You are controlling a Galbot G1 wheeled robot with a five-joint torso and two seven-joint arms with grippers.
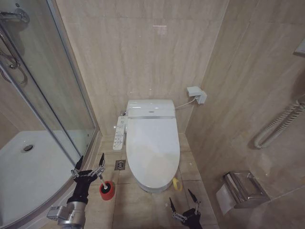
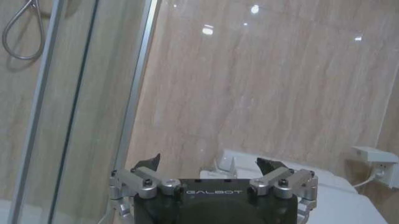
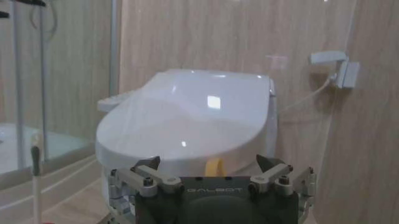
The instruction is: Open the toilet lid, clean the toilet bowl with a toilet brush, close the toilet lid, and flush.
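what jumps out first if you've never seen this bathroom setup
The white toilet with its toilet lid shut sits dead centre against the beige tiled wall, a small yellow ribbon tag at its front edge. In front, the open left gripper hovers well above and to the left of the red cup holder on the floor, while the open right gripper waits near the tag.
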